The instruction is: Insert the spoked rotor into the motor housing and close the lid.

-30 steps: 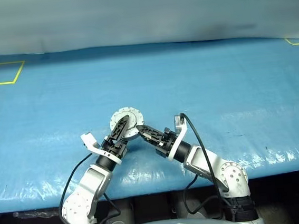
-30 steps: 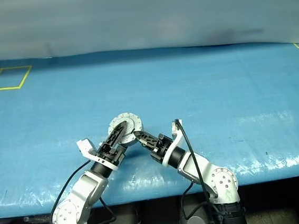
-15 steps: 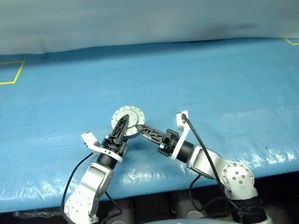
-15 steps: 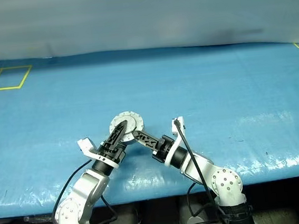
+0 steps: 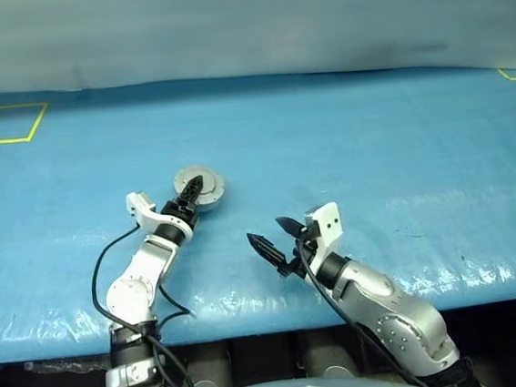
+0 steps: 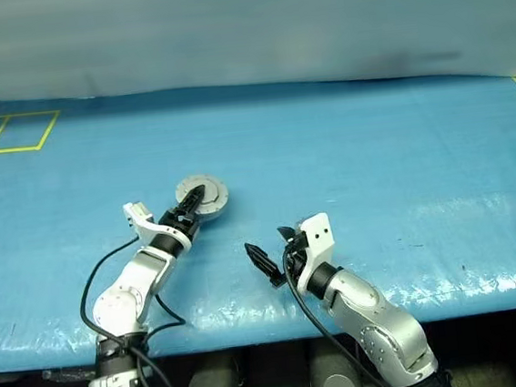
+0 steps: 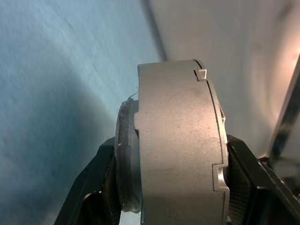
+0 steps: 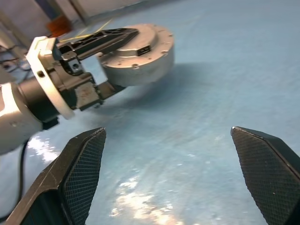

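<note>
Blue counter [image 5: 372, 146], closed motor housing [image 5: 200, 186] held just above it left of centre. Left gripper [image 5: 191, 188] fingers clamped across housing top and bottom. Right gripper [image 5: 275, 237] well apart from it, fingers spread wide, empty.

Even, fairly bright light from overhead; the blue counter [image 5: 372, 146] carries white glare patches along its near edge toward 5 and 7 o'clock; a soft shadow lies beneath the motor housing [image 8: 140, 51]; the left wrist view is close and soft, washed pale toward 2 o'clock.
</note>
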Controlling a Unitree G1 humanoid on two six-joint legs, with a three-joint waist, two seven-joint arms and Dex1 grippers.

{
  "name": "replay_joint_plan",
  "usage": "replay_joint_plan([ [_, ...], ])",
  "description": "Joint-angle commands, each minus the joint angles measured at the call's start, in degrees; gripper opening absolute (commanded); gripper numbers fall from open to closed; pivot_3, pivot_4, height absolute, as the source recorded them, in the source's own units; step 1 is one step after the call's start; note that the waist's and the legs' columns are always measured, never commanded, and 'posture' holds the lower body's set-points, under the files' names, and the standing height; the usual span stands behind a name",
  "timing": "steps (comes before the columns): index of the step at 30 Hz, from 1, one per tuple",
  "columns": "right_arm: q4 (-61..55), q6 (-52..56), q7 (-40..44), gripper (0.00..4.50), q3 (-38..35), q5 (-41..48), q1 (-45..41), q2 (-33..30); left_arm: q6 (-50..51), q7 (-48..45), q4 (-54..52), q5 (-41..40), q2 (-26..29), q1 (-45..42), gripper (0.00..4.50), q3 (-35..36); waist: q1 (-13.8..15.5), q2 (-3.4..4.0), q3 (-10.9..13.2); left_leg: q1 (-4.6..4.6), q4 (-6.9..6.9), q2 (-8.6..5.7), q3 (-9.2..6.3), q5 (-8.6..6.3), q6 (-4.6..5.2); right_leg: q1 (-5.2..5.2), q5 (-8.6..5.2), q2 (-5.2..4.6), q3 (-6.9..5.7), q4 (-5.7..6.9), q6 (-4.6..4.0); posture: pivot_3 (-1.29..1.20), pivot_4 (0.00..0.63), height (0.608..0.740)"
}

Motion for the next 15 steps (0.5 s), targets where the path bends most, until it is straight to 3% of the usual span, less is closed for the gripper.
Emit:
replay_joint_plan([
  [1,1.0,-7.7,1.3,4.50,0.3,-8.3,0.7,-0.2,-0.9,-3.8,5.6,4.2,1.6,-6.7,2.48,1.3,0.0,-0.02,0.0,0.00,0.00,-0.02,0.01,0.00,0.00,0.01,0.02,-0.01,0.02,-0.01,0.03,0.00,0.150,0.740],
  [6,5.4,-15.2,1.3,4.50,0.6,-19.3,1.3,-1.8,-4.8,-9.6,21.0,12.1,4.2,-18.1,2.48,3.2,0.3,-0.14,0.1,-0.01,0.08,-0.06,0.00,0.01,0.00,0.05,0.08,0.00,0.02,-0.02,0.14,0.00,0.150,0.740],
  [15,8.7,-16.7,1.6,4.50,-0.1,-22.6,2.8,1.8,-16.0,-19.0,48.6,23.8,8.2,-36.4,2.48,7.1,-0.2,-0.29,0.2,-0.02,0.05,-0.04,-0.01,0.01,-0.01,0.05,0.22,0.01,0.03,-0.03,0.36,0.00,0.150,0.740],
])
